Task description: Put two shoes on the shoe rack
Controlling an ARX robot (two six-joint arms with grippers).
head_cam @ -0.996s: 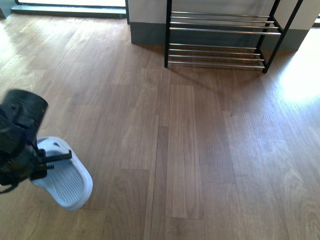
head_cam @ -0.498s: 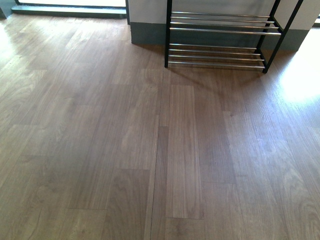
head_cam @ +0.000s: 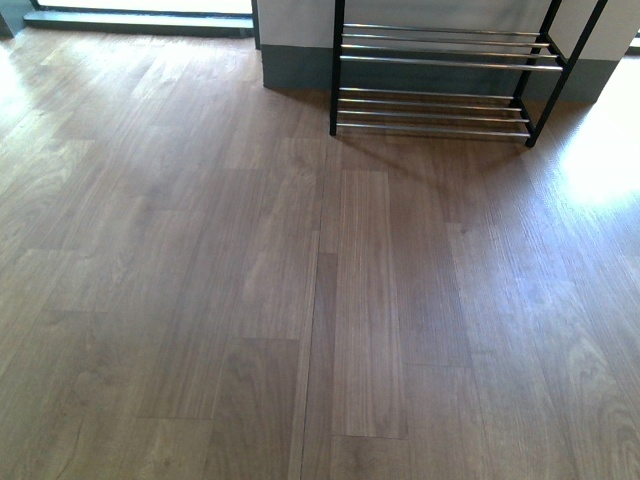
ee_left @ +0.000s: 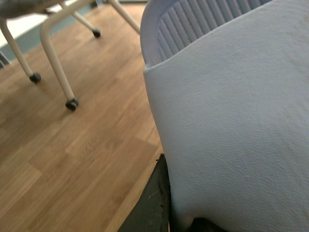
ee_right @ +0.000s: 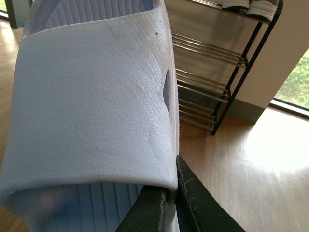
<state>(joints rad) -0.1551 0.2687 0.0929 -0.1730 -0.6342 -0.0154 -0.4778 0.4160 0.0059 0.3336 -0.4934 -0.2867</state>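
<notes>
Each gripper holds a white slide sandal, and these are the two shoes. My left gripper (ee_left: 169, 203) is shut on the broad strap of one sandal (ee_left: 231, 121), which fills the left wrist view above the wooden floor. My right gripper (ee_right: 171, 193) is shut on the strap edge of the other sandal (ee_right: 91, 96), whose ribbed footbed shows under the strap. The shoe rack (head_cam: 440, 60), with a black frame and chrome bars, stands against the far wall, and the right wrist view shows the rack (ee_right: 207, 72) beyond the sandal. Neither arm nor sandal shows in the front view.
White chair legs on castors (ee_left: 55, 63) stand on the floor near the left sandal. A pair of white-soled shoes (ee_right: 251, 6) sits on an upper shelf of the rack. A grey skirting wall (head_cam: 295, 65) runs behind the rack, and a window (ee_right: 294, 82) is beside it.
One second ago the left arm with its sandal showed at the lower left of the front view. It has since left that view. The floor and rack look the same.
</notes>
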